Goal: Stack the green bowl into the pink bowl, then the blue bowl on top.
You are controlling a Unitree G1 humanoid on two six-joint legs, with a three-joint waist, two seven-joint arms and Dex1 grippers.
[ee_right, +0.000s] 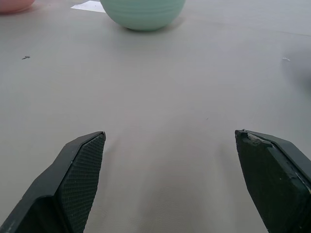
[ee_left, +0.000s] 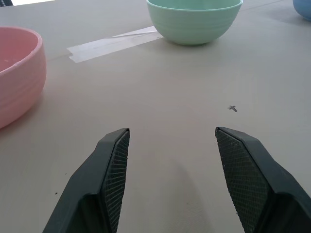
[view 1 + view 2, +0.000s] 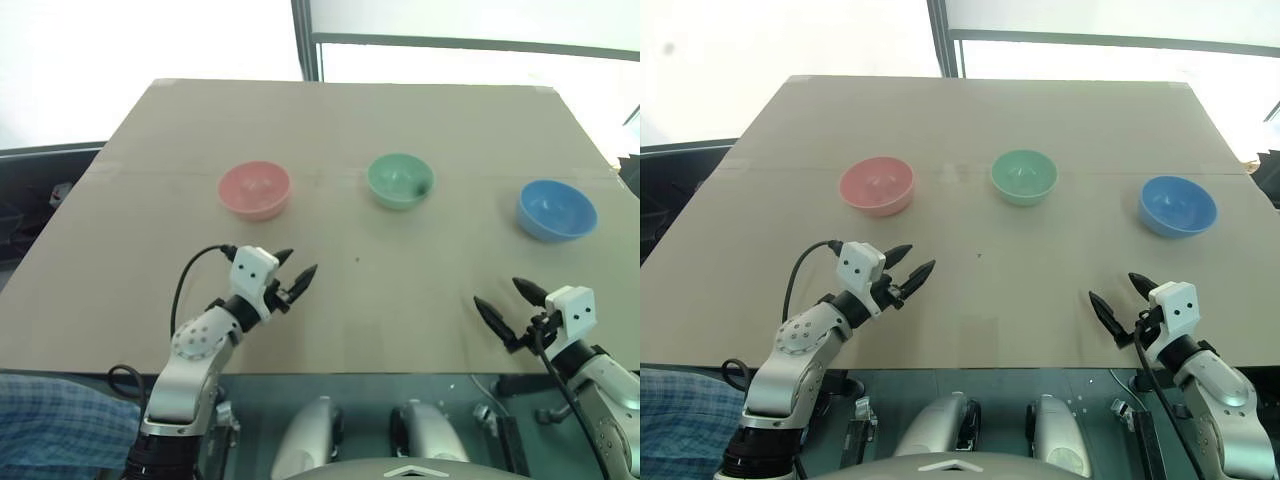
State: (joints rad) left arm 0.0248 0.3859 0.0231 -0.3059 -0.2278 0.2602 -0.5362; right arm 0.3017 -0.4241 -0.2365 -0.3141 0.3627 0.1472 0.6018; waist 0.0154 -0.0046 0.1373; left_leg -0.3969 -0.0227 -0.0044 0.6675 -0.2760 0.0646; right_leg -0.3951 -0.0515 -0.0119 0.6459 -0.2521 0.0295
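Tan desk (image 3: 340, 330): pink bowl (image 3: 255, 190), green bowl (image 3: 399, 180) and blue bowl (image 3: 556, 209) stand well apart, unstacked. Left pincer (image 3: 296, 270) and right pincer (image 3: 508, 301) both gape empty. Stacking not begun; next, grasp the green bowl's rim.

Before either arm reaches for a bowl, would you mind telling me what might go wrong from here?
The green bowl is smooth and rounded, so a claw might slip off its rim or push it across the table. The left claw stands close to the pink bowl and might nudge it while reaching past. The blue bowl sits near the table's edge.
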